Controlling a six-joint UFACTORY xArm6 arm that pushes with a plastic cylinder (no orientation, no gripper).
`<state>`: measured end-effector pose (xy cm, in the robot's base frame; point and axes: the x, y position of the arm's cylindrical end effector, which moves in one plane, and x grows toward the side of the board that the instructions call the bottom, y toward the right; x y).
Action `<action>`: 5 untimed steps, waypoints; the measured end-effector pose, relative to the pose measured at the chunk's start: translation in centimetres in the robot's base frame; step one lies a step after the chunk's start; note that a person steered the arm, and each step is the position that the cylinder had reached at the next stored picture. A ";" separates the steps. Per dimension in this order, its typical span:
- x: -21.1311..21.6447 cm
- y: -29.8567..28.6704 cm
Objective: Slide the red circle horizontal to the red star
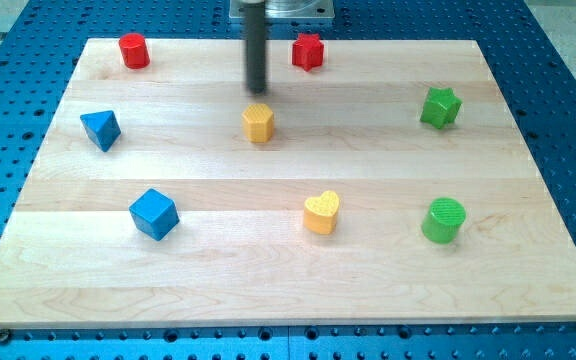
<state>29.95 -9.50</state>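
Observation:
The red circle [133,50], a short cylinder, stands near the board's top left. The red star [308,51] stands near the top middle, at about the same height in the view. My tip [257,92] is the lower end of the dark rod that comes down from the view's top. It lies between the two red blocks and a little below them, just above the yellow hexagon [258,123]. It touches no block.
A blue triangle [100,129] and a blue cube [154,213] are on the left. A yellow heart [321,212] is at the lower middle. A green star [440,107] and a green cylinder [443,220] are on the right. The wooden board [288,290] lies on a blue perforated table.

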 end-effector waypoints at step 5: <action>-7.4 -5.2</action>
<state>22.50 -14.74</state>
